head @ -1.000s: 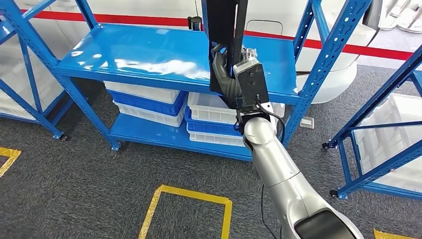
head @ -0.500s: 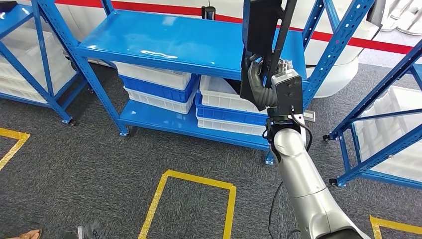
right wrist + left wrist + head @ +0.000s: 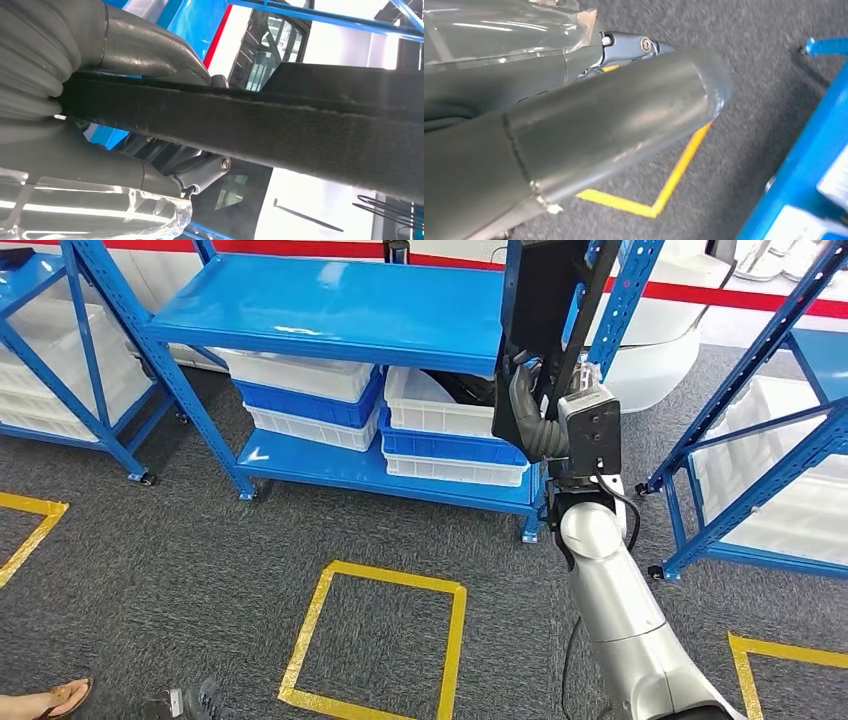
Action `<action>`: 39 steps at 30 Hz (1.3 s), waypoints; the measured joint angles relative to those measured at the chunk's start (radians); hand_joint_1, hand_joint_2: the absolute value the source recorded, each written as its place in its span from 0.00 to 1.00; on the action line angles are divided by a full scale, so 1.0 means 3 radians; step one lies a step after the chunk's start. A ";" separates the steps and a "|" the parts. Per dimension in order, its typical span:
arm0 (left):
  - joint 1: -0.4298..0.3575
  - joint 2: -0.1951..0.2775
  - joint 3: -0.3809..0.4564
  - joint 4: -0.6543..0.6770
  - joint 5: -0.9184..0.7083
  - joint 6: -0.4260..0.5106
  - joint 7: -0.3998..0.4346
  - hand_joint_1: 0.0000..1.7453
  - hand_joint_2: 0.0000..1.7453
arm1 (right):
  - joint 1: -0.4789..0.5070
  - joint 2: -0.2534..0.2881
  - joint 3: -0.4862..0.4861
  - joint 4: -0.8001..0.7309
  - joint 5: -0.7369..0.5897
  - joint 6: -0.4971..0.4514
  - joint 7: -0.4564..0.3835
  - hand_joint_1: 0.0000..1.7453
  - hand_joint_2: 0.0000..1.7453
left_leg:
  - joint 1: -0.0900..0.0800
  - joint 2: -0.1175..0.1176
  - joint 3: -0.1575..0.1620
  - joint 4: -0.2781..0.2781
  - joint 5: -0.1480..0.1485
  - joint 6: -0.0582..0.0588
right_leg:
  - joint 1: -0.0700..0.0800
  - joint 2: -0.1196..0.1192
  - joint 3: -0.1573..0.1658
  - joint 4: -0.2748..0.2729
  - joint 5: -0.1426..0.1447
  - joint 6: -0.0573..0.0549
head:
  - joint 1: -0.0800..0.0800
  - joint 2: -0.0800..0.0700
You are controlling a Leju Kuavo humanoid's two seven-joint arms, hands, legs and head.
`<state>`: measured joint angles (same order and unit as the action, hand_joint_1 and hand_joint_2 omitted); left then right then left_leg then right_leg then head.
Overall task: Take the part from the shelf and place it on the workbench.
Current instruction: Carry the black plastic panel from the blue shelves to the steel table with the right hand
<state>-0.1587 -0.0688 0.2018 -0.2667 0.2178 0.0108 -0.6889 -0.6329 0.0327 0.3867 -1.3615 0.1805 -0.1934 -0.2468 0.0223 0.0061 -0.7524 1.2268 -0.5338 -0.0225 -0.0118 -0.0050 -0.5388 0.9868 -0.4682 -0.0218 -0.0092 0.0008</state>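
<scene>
**Operator:** Holding the part (image 3: 540, 300) upright in my right hand (image 3: 535, 420), fingers clenched round its lower edge. It rises from the hand in front of the blue shelf's (image 3: 340, 310) top deck, off the shelf and in the air.

**Spotter:** What worries you from here?

**Operator:** Mainly the upright post (image 3: 625, 300) just beyond the hand. I judge that a turn toward the workbench could swing the tall end into it. The grip is also low on a long piece, so it could tip or slide down through the fingers.

**Spotter:** How does the part look?

**Operator:** Flat, black, panel-like, with a matte, felt-like edge in the right wrist view (image 3: 300, 130).

**Spotter:** And the left hand?

**Operator:** My left hand (image 3: 574, 130) hangs over the carpet; I cannot tell whether it is clenched or released.
</scene>
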 joint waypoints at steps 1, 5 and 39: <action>-0.0001 -0.0001 -0.0001 0.0000 0.0000 0.0001 0.0000 0.00 0.00 | 0.0007 -0.0003 0.0000 -0.0002 0.0001 0.0000 0.0000 0.90 1.00 | 0.0001 0.0000 -0.0009 0.0161 -0.0041 -0.0007 | 0.0005 0.0000 -0.0039 0.0002 0.0032 0.0002 | 0.0001 0.0000; -0.0017 -0.0004 -0.0009 -0.0002 -0.0003 -0.0001 0.0000 0.00 0.00 | 0.0026 -0.0014 -0.0006 -0.0020 0.0004 -0.0004 0.0001 0.90 1.00 | 0.0004 -0.0003 0.0457 -0.0261 0.0165 0.0006 | 0.0012 0.0003 -0.0181 0.0031 0.0128 0.0042 | -0.0001 0.0000; -0.0191 -0.0108 -0.0099 -0.0005 -0.0048 0.0005 0.0000 0.00 0.00 | 0.0224 -0.0118 -0.0122 -0.0306 0.0089 -0.0054 0.0059 0.90 1.00 | 0.0045 -0.0043 0.0638 -0.0601 0.0139 -0.0045 | -0.0011 -0.0023 -0.0325 0.0120 0.0232 0.0185 | 0.0006 0.0000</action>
<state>-0.2158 -0.1013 0.1721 -0.2683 0.2033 0.0123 -0.6889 -0.5657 -0.0027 0.3501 -1.4534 0.2072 -0.2095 -0.2291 0.0358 -0.0068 -0.5609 1.0464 -0.4921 -0.0360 -0.0152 -0.0119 -0.6362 1.0227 -0.3986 0.0338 -0.0074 0.0008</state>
